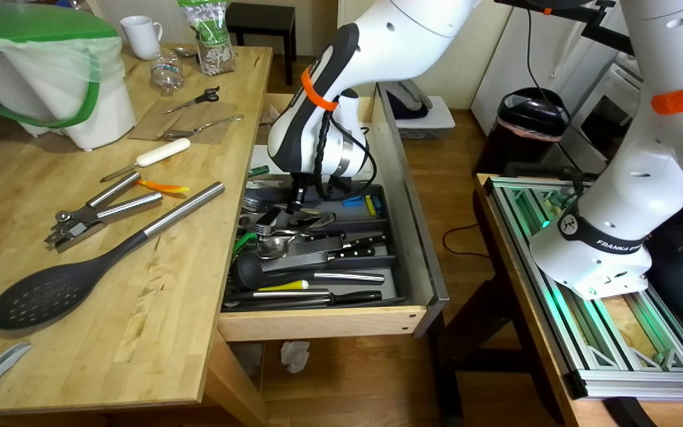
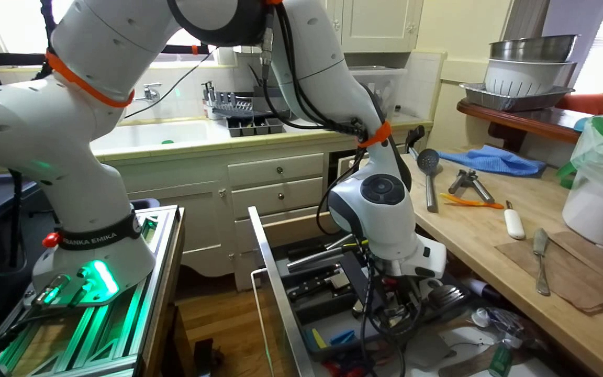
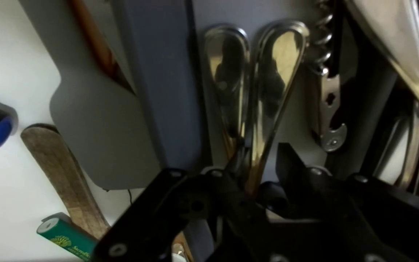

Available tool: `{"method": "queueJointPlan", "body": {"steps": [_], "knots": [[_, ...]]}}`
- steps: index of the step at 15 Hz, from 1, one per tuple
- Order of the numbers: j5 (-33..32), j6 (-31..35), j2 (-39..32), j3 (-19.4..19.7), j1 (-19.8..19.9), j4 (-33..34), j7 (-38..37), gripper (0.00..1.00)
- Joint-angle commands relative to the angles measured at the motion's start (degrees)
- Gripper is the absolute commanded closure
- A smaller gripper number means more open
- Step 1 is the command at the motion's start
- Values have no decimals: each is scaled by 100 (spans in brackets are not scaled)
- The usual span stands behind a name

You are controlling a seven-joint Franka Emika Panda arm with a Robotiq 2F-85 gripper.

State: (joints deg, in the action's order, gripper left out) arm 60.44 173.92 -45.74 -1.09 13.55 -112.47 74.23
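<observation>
Wrist view: my hand (image 3: 261,156) is partly spread, a metal handle (image 3: 278,65) between its fingers, no grip showing. Handle's probably stiff, light, slick; best pinched at its narrow shank. Corkscrew (image 3: 329,85) nearby, both in the tray (image 3: 293,123), inside the drawer (image 1: 318,324).

Wrist view: two rounded silver metal handles (image 3: 274,82) between straight grey plastic tray wall (image 3: 166,87), left, and coiled silver metal corkscrew (image 3: 327,85), right; broad grey spatula (image 3: 102,136) left of wall.
</observation>
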Motion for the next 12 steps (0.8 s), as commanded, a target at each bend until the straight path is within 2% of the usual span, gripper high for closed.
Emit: {"method": "queueJointPlan", "body": {"steps": [1,3,8,12], "knots": [[-93,14,-251,148,-138,19,-123,72],[-76,34,-290,131,-146,58,-83,70],[-77,43,-321,80,-153,114,5,73],[-33,63,-330,-30,-101,157,150,64]]}}
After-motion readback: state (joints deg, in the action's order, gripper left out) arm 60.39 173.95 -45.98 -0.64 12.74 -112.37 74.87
